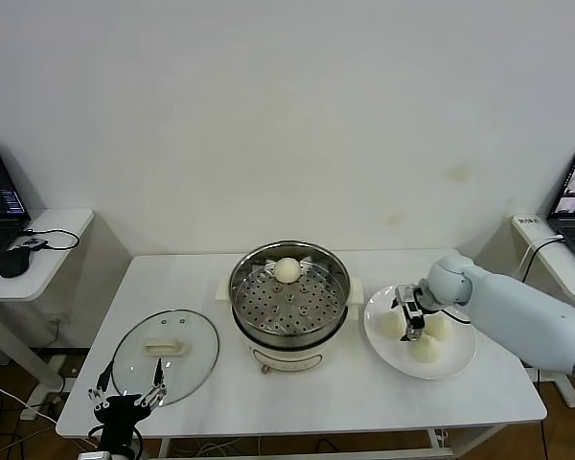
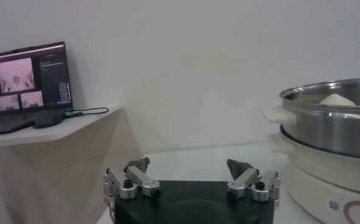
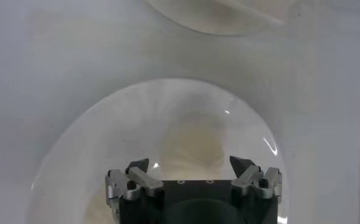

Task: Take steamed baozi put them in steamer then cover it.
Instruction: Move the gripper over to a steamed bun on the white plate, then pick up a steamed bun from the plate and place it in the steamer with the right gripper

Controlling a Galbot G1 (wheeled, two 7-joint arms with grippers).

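A white bench (image 1: 345, 393) fills the lower half of the head view, against a plain white wall. At centre frame stands the steamer (image 1: 289, 299), a shiny steel pot on a white electric base, its lid off. One steamed baozi (image 1: 287, 270) already sits on the perforated tray, toward the far rim. To the right of it lies a flat white plate (image 1: 457, 362) holding three more buns (image 1: 425, 348).

The right pincer (image 1: 411, 320) reaches in from the right edge and hangs over the plate, right at the buns. In its wrist view the jaws stand wide apart, with a cream bun (image 3: 190, 151) between and beyond them, not yet clasped. Whether the tips touch it I cannot tell.

At lower left lies the cover (image 1: 165, 354), a clear glass lid with a cream bar handle, flat on the bench. The left pincer (image 1: 126, 395) waits just in front of it, jaws wide open and empty.

The step in hand looks like picking up the second bun. The next move calls for closing gently on the soft dough, lifting clear of its neighbours, and carrying it leftward to the steamer tray.
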